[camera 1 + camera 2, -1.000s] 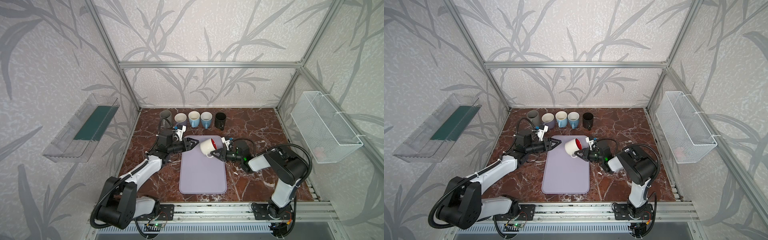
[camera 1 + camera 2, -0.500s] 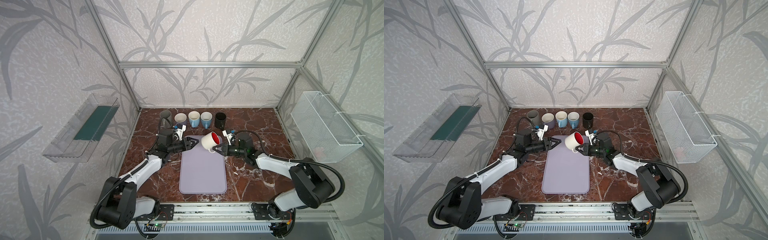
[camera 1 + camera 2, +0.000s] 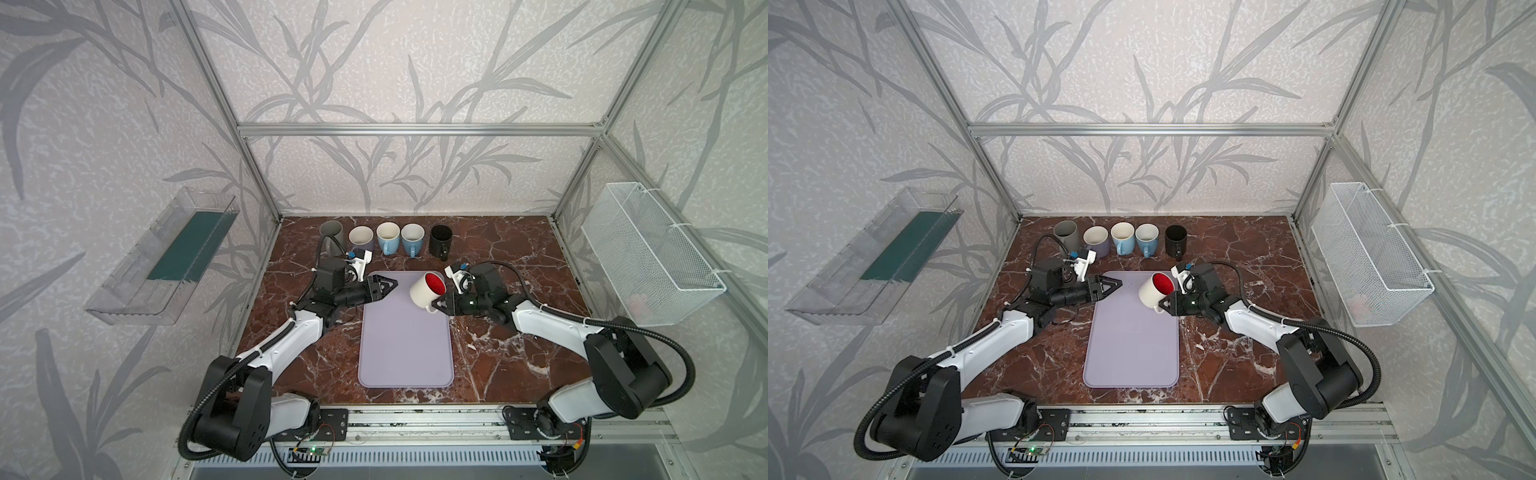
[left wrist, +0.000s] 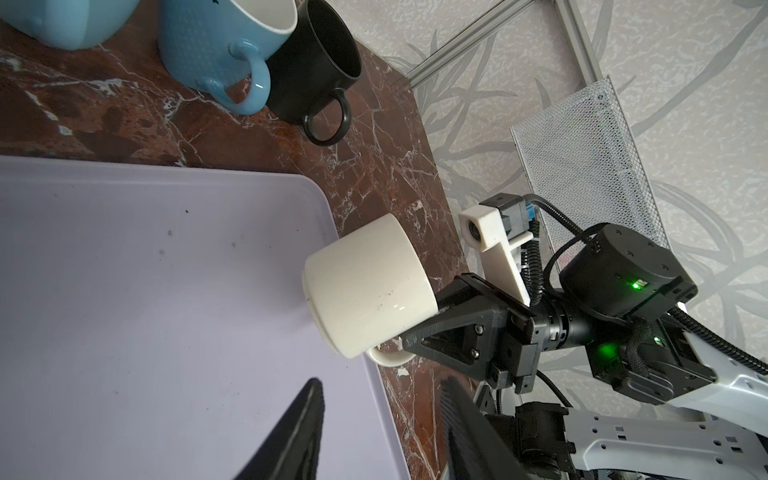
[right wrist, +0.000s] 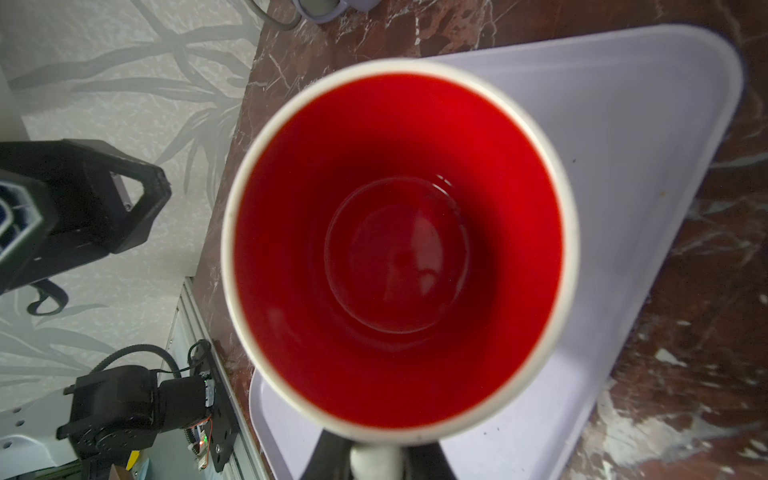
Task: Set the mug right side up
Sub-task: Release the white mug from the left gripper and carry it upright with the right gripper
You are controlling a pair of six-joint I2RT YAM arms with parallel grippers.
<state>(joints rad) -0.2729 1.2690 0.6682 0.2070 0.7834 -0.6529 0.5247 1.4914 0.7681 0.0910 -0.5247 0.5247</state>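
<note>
The mug (image 3: 424,293) (image 3: 1152,293) is white outside and red inside. It hangs tilted over the far right corner of the lilac mat (image 3: 405,353) (image 3: 1131,353), with its mouth turned up and toward the right arm. My right gripper (image 3: 441,306) (image 3: 1165,306) is shut on the mug's handle from the right. The right wrist view looks straight into the red inside of the mug (image 5: 399,249), and the handle sits between the fingers of the right gripper (image 5: 376,461). My left gripper (image 3: 392,284) (image 3: 1118,284) (image 4: 380,380) stands open and empty, a short way left of the mug (image 4: 365,291).
Several upright mugs line the back of the marble table: a grey one (image 3: 331,235), two blue ones (image 3: 387,237) and a black one (image 3: 441,241) among them. A wire basket (image 3: 648,253) hangs on the right wall and a clear bin (image 3: 166,257) on the left wall.
The right arm has swung its elbow outward and rotated its wrist, so the mug has risen a little and its mouth has turned from sideways to more upward. The left arm has stayed still.
</note>
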